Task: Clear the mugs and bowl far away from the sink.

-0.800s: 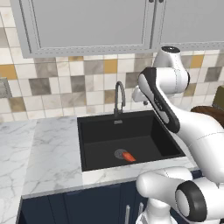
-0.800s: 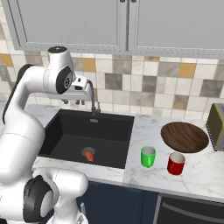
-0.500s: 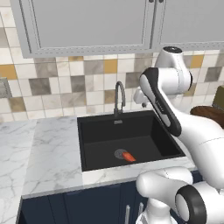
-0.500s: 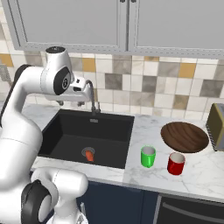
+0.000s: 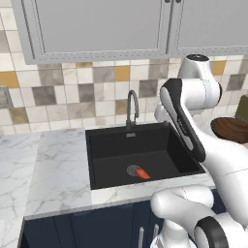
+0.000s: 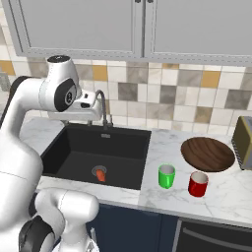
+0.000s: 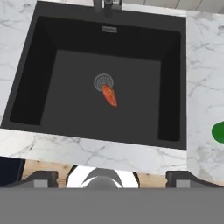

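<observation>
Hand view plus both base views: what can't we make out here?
- Bright green mug: hand view, cut off by the right edge; handle unseen.
- Dark brown wooden bowl: left base view, partly behind the white arm.
- Small orange item by the black sink's drain: too small to identify.

Rendered home kitchen. Black rectangular sink basin (image 6: 98, 156) set in white veined marble counter (image 6: 221, 189), thin grey gooseneck tap (image 6: 104, 110) behind it. Backsplash of mixed beige, grey and ochre square tiles (image 6: 162, 93). Grey panelled wall cabinets (image 6: 147, 27) above, navy base cabinets (image 5: 82, 227) below. Boxy silver-and-olive toaster (image 6: 243, 142) at right.
</observation>
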